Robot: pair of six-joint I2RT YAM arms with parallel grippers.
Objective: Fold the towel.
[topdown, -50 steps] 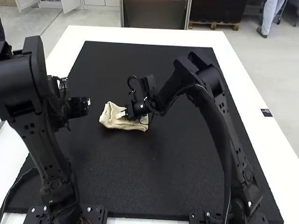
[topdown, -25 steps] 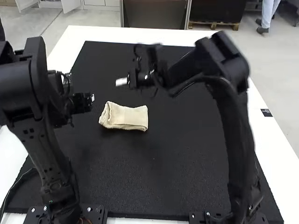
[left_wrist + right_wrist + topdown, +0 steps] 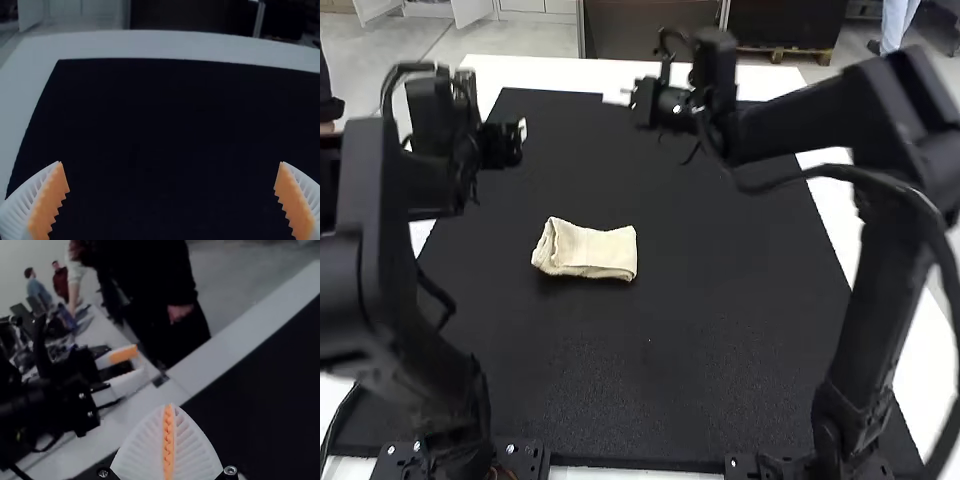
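My left tool, gaping, and right tool, closed, have swung farther from the folded towel on the mat — sweeping back too low, I could snag its edge and undo it.

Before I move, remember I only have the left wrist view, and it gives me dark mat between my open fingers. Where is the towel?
Observer: In the high view, the towel lies on the black mat, a little left of its middle.
Operator: Spread out or folded?
Observer: Folded into a small bundle, with layered edges showing at its left end.
Operator: Is the other arm gripping any of it?
Observer: No, the right gripper is shut with nothing between its fingers.
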